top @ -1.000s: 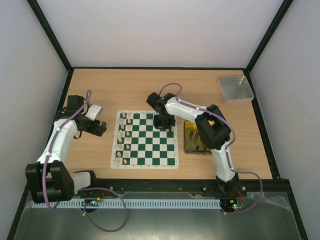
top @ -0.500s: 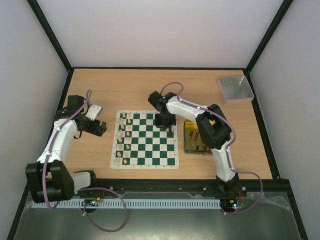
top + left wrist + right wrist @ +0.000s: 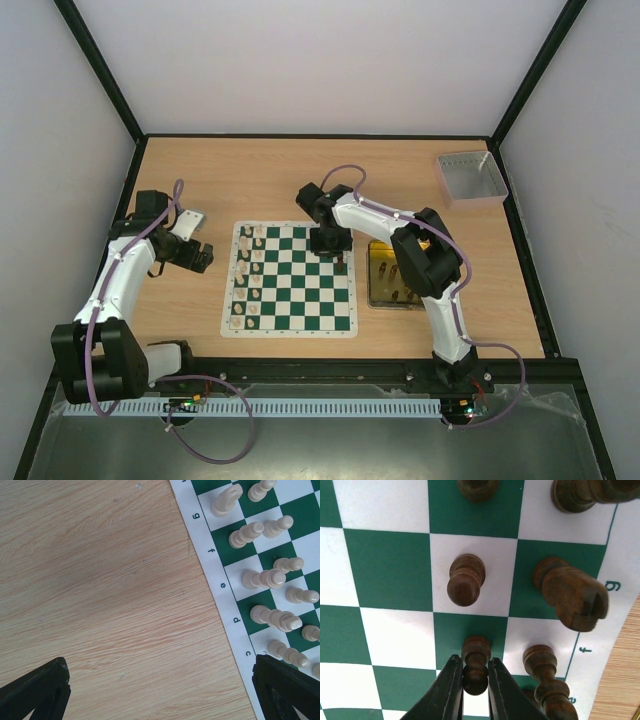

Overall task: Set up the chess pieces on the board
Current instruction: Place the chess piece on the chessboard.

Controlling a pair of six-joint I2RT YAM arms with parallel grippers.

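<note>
Pale walls and black posts box in a wooden table (image 3: 250, 180). One board (image 3: 295, 285) lies flat at its middle, in front of the two arms. One gold tin (image 3: 371, 275) sits just beside the board's right edge, and one grey tray (image 3: 470, 175) stands well apart in the far right corner.

Cream pieces (image 3: 262, 578) stand in two files along the board's left side. The left wrist view shows ten of them clearly, with perhaps an eleventh cut off at the frame edge. They are too small to count from the top view.

Dark pieces (image 3: 465, 580) stand at the board's right side, and seven show in the right wrist view. A few more lie in the tin, though I cannot count them at that size.

The right gripper (image 3: 474, 667) is down over the board's far right part. Its two fingers pinch one pawn (image 3: 476, 647) by the head, and the pawn stands upright on a green square.

The left gripper (image 3: 160, 695) hangs over bare wood just beside the board's left border. Its fingers are spread wide and hold nothing.
</note>
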